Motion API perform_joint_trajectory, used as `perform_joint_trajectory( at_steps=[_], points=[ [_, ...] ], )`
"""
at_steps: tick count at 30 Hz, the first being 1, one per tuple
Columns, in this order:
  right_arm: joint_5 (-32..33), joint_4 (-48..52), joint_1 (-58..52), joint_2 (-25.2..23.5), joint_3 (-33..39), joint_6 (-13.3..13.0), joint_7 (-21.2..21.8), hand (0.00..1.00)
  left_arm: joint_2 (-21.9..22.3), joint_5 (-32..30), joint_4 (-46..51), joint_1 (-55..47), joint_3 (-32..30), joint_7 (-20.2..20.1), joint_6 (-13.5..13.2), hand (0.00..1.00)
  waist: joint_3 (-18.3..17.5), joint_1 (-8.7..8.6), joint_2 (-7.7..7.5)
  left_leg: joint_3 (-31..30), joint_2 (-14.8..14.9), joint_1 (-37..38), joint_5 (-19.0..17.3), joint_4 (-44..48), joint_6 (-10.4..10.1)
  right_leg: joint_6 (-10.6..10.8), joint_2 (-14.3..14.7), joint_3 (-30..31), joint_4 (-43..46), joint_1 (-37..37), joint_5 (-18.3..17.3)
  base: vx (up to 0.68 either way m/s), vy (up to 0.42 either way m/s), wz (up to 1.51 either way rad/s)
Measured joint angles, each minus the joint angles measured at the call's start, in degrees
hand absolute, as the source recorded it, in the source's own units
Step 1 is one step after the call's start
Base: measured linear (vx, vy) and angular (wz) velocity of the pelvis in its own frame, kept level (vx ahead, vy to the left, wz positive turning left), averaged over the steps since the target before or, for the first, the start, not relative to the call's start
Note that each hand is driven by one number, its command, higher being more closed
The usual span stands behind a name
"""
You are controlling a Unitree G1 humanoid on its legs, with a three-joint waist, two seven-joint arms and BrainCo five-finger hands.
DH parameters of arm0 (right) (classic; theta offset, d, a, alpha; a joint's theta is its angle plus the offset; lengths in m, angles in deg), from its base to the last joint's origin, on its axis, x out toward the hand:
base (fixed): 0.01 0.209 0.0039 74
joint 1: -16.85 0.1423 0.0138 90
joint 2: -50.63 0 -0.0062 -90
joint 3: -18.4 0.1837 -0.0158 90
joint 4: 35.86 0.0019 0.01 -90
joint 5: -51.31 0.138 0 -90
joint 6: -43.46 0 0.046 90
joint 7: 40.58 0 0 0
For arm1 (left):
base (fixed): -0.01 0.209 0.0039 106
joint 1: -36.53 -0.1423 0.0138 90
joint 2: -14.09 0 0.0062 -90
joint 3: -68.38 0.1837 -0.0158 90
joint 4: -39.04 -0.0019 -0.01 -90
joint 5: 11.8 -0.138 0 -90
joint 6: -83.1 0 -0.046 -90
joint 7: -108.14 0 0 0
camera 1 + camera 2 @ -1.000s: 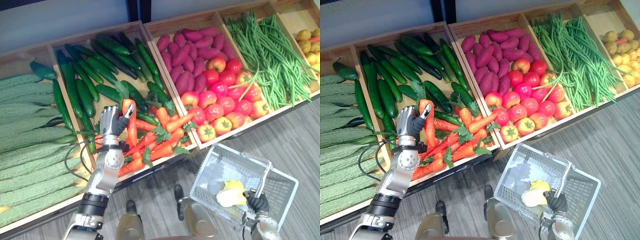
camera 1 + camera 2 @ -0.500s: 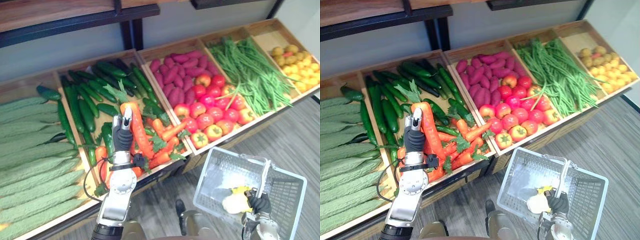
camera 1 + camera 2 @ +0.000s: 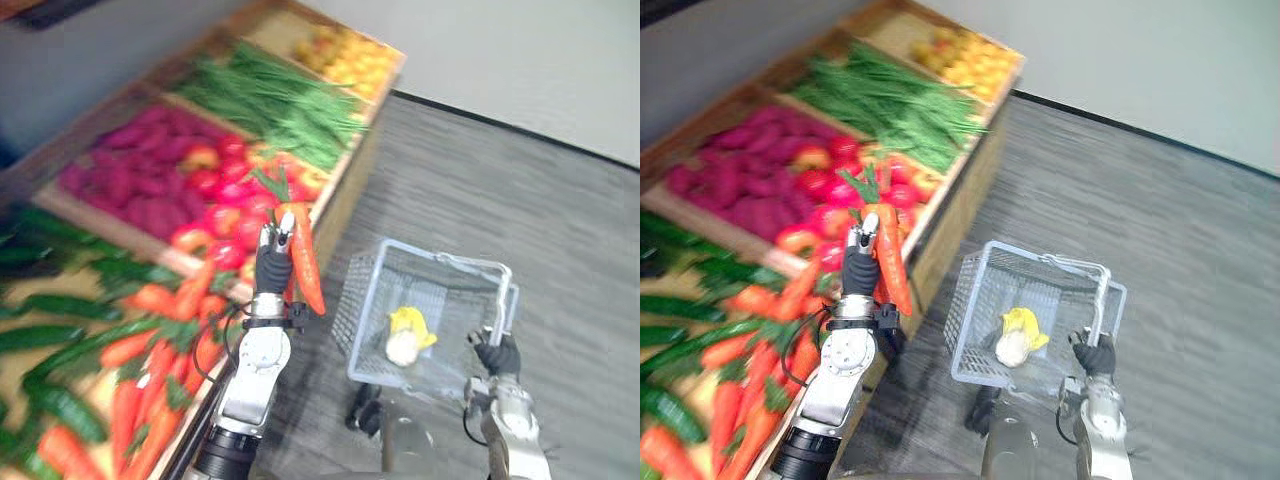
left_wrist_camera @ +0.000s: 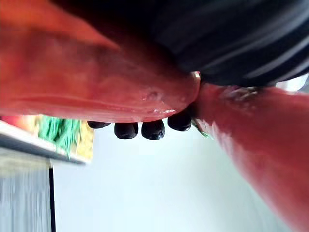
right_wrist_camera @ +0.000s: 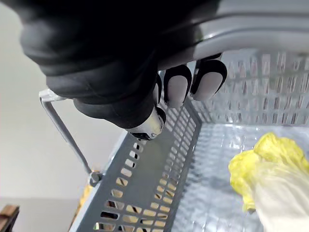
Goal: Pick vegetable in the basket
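Note:
My left hand [image 3: 271, 268] is shut on an orange carrot [image 3: 306, 256] with a green top, held upright above the front edge of the display, just left of the basket. In the left wrist view the carrot [image 4: 96, 82] lies across the palm with dark fingertips [image 4: 153, 129] curled over it. My right hand [image 3: 498, 356] is shut on the handle [image 5: 251, 29] of a grey mesh basket [image 3: 361, 296] that hangs over the floor. A yellow and white leafy vegetable [image 3: 404, 335] lies on the basket's bottom.
A long wooden display runs along the left, with crates of carrots [image 3: 150, 350], cucumbers [image 3: 60, 310], red tomatoes [image 3: 225, 195], purple sweet potatoes [image 3: 130, 190], green beans [image 3: 270, 100] and yellow produce [image 3: 350, 55]. Grey floor [image 3: 520, 200] spreads to the right, bounded by a pale wall.
The whole view has swung to the right. My left hand has lifted the carrot clear of its crate and carried it toward the basket. My right hand still grips the basket handle.

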Motion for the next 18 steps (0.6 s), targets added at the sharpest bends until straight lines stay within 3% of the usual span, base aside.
perform_joint_trajectory(
  at_steps=[1, 2, 3, 4, 5, 6, 8, 9, 10, 11, 13, 18],
  points=[
    [0.03, 0.04, 0.96, 0.01, -1.78, 0.02, 0.61, 1.0, 0.07, 0.12, -1.92, 0.25, 0.12, -0.61, 0.03, 1.0, 0.16, -0.27, 0.11, -3.49, 3.29, -2.09, 3.68, 9.28, 4.41, -0.89, 2.05, 2.41, -2.76, 1.9, 1.8, 0.35, -0.104, -1.47],
    [0.28, 0.02, 1.22, 0.27, -2.52, 0.05, 0.62, 1.0, 0.09, 0.28, -3.31, 0.49, 0.15, -0.86, 0.07, 1.0, 0.26, -0.2, 0.28, -6.57, 4.27, -3.38, 3.18, 12.89, 4.09, -1.7, 3.3, 3.83, -4.03, 3.09, 2.48, 0.27, -0.003, -1.16],
    [0.62, 0.02, 2.11, 0.62, -3.83, 0.13, 0.55, 1.0, 0.06, 0.43, -5.36, 0.75, 1.05, -1.08, 0.19, 1.0, 0.66, 0.05, 0.76, -14.88, 3.14, -6.86, 0.66, 16.56, 0.29, -2.24, 4.73, 5.96, -6.46, 5.68, 2.77, 0.3, 0.053, -1.16],
    [1.43, 0.24, 2.93, 0.72, -4.87, 0.13, 0.48, 1.0, -0.04, 0.42, -6.23, 0.55, 2.14, -1.1, 0.27, 1.0, 0.84, 0.4, 0.57, -23.54, -1.15, -10.73, -1.78, 16.67, -0.1, -3.03, 5.29, 8.81, -8.03, 8.01, 3.28, 0.24, 0.092, -1.19],
    [1.93, 0.58, 3.0, 0.98, -5.47, 0.13, 0.49, 1.0, -0.08, 0.42, -6.87, 0.66, 2.72, -1.12, 0.29, 1.0, 0.84, 1.06, 0.56, -27.74, -3.61, -12.33, -2.64, 15.75, -0.28, -3.11, 5.38, 10.01, -8.74, 9.1, 3.4, 0.21, 0.123, -1.22],
    [2.89, 1.46, 3.07, 1.72, -6.85, 0.13, 0.62, 1.0, 0.06, 0.35, -7.25, 0.51, 3.25, -1.1, 0.45, 1.0, 0.88, 1.84, 0.55, -35.17, -8.71, -14.76, -4.0, 12.55, -1.32, -2.73, 5.38, 12.68, -10.15, 11.18, 3.82, 0.15, 0.113, -0.96],
    [3.98, 3.09, 3.23, 2.83, -8.97, 0.02, 1.06, 1.0, 0.07, 0.08, -7.97, 0.79, 4.13, -1.03, 0.49, 1.0, 0.95, 2.34, 0.75, -43.06, -14.45, -17.98, -4.08, 4.91, -1.81, -1.46, 5.57, 16.03, -12.95, 13.82, 4.95, 0.14, 0.148, -1.03],
    [4.65, 4.18, 3.37, 3.23, -9.93, 0.02, 1.4, 1.0, 0.12, -0.25, -8.37, 1.1, 4.41, -1.02, 0.54, 1.0, 0.95, 2.47, 1.46, -45.62, -15.84, -18.56, -1.8, -0.99, -3.05, -0.4, 6.23, 17.38, -14.49, 14.89, 5.74, 0.11, 0.151, -0.91],
    [5.13, 5.21, 3.36, 3.71, -10.45, -0.01, 1.92, 1.0, 0.27, -0.47, -8.89, 1.66, 4.64, -1.01, 0.55, 1.0, 1.01, 2.46, 2.39, -46.85, -15.99, -19.02, 1.34, -5.13, -3.51, 0.47, 7.19, 18.22, -15.76, 15.68, 6.37, 0.1, 0.171, -0.9],
    [6.88, 6.12, 3.53, 3.81, -11.71, -0.05, 3.29, 1.0, 0.18, -1.15, -10.49, 2.79, 5.25, -1.13, 0.77, 1.0, 1.11, 2.54, 2.54, -46.53, -15.76, -18.88, 1.93, -7.41, -2.28, 1.69, 7.91, 20.82, -18.83, 17.27, 7.85, 0.12, 0.187, -0.7],
    [9.34, 8.37, 3.49, 3.03, -13.7, -0.09, 5.12, 1.0, 0.23, -2.32, -13.57, 5.52, 6.12, -1.11, 1.69, 1.0, 1.35, 1.35, 1.13, -45.39, -17.62, -17.4, 2.89, -12.23, -1.33, 2.68, 6.24, 22.62, -21.48, 17.36, 9.05, 0.13, 0.216, -0.32],
    [15.53, 8.91, 2.78, 2.57, -19.44, 0.13, 8.69, 1.0, 0.38, -8.31, -20.57, 10.78, 9.16, -1.16, 3.25, 1.0, 1.34, 1.28, 1.14, -43.57, -19.48, -14.22, 4.76, -18.59, -0.16, 3.33, 5.07, 24.67, -22.36, 17.43, 9.33, 0.1, 0.146, -0.12]
  ],
)
